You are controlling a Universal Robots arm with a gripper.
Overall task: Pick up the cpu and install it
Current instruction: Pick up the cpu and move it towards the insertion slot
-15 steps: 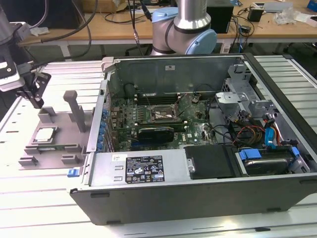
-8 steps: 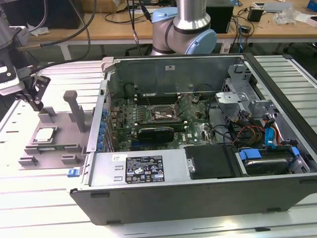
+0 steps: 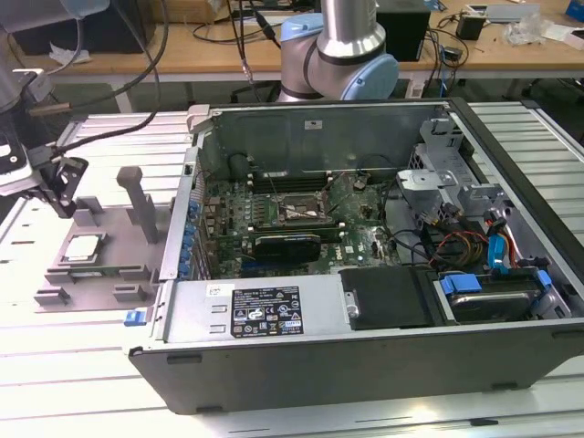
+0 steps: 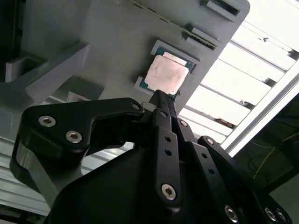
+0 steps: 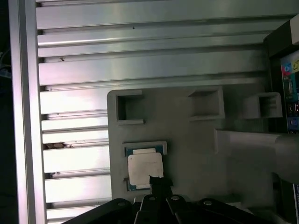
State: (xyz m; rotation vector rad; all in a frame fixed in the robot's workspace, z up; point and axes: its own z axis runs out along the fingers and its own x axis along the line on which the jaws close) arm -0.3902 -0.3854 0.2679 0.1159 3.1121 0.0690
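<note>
Close over one edge of the cpu [image 5: 145, 169], the fingers [image 4: 160, 99] are drawn together, gripping nothing. The cpu lies flat in a recess of a grey tray [image 5: 187, 140] on the slatted metal desk [image 5: 140, 70], with bare slats around the tray. An open computer case [image 3: 365, 356] stands toward the exterior view's right of the tray.

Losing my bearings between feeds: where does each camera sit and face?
Exterior view: off the arm, looking down into the open computer case; arm behind it, hand by the grey tray at the exterior view's left.
First wrist view: on the arm, straight down on the chip; hand tip shows.
Second wrist view: on the arm, slanting along the hand toward the chip.
Both wrist views share chip, tray, hand.
</note>
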